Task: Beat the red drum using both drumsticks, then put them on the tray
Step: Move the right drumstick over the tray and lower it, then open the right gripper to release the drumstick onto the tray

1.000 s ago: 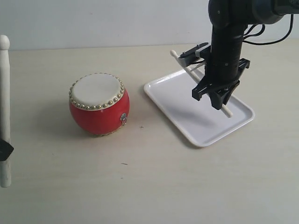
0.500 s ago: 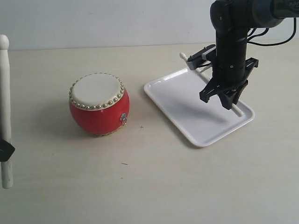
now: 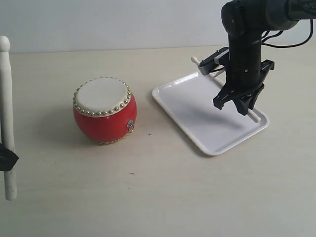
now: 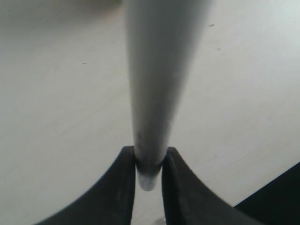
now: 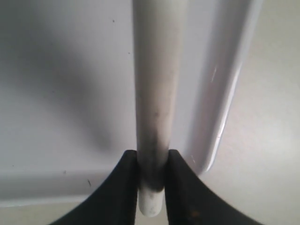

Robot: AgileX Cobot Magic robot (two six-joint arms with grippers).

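1. Over the right side of the tray [image 3: 195,116], the right pincer [image 3: 240,106] is closed tight on one drumstick [image 3: 255,117], gripping it near the butt. The stick slants low across the tray; I cannot tell whether it touches.
2. At the left edge of the bench [image 3: 173,197], the left pincer [image 3: 6,159] is clamped on the second drumstick [image 3: 6,98], which is held nearly upright, well apart from the red drum [image 3: 103,111].
3. Both sticks look light, stiff and smooth, so I judge they could roll or slip. A hold near the butt seems right.
4. They are slim and pale cream with small rounded tips. The drum is glossy red with a cream, gold-studded head, and stands beside the tray.
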